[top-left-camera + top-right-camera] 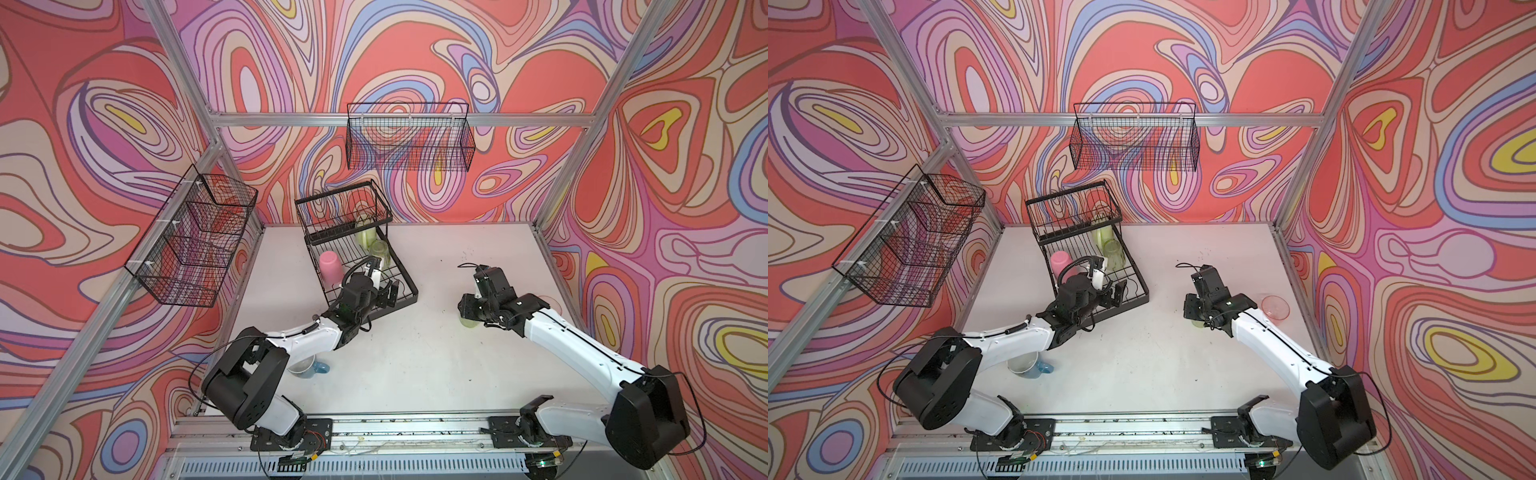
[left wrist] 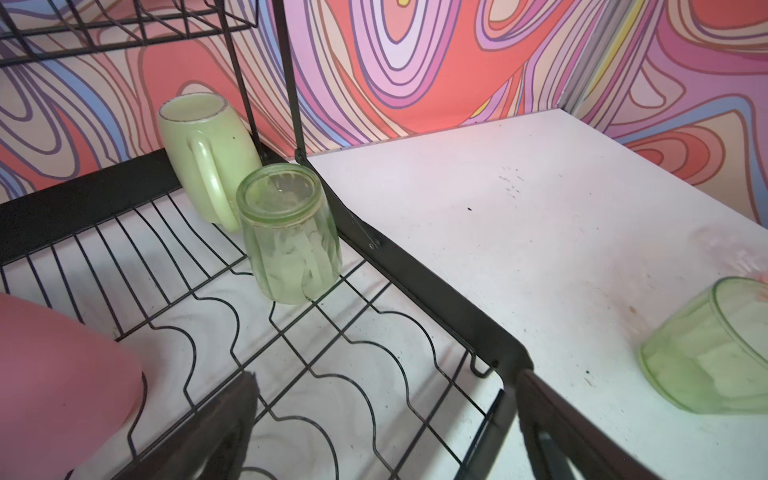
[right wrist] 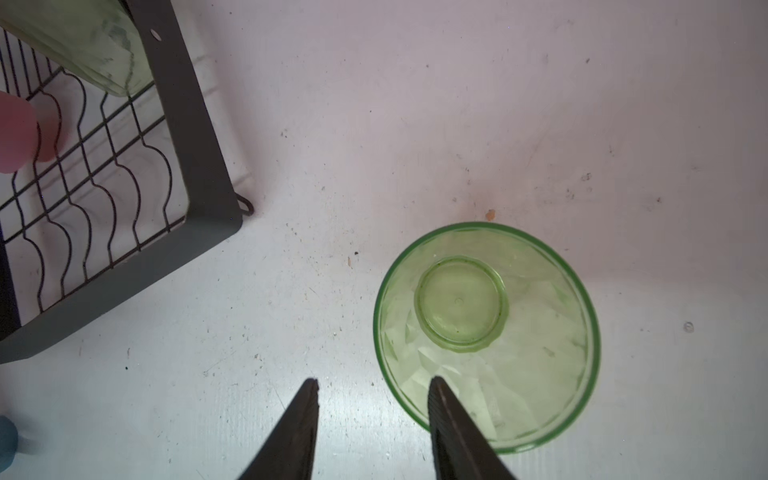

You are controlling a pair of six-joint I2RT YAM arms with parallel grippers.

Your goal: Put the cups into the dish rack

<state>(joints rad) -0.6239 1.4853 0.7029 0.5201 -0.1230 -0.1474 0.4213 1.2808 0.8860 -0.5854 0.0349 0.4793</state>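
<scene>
Right gripper (image 3: pixel 374 379): half-open astride clear green tumbler (image 3: pixel 461 303) rim, 4 o'clock off dish rack (image 1: pixel 405 272)
Left gripper (image 2: pixel 386 374): wide, empty
Risk: thin rim pinch slips, tumbler topples

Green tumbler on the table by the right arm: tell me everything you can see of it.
The green tumbler is clear, glass or plastic by its look, with faceted walls, a thick round base and a wider rim. It is empty and stands upright, mouth up, on the white table, apart from the dish rack, not yet loaded. The right tool is open just above it, one finger over the rim's edge, the other outside the cup. Whether they touch cannot be told.
</scene>
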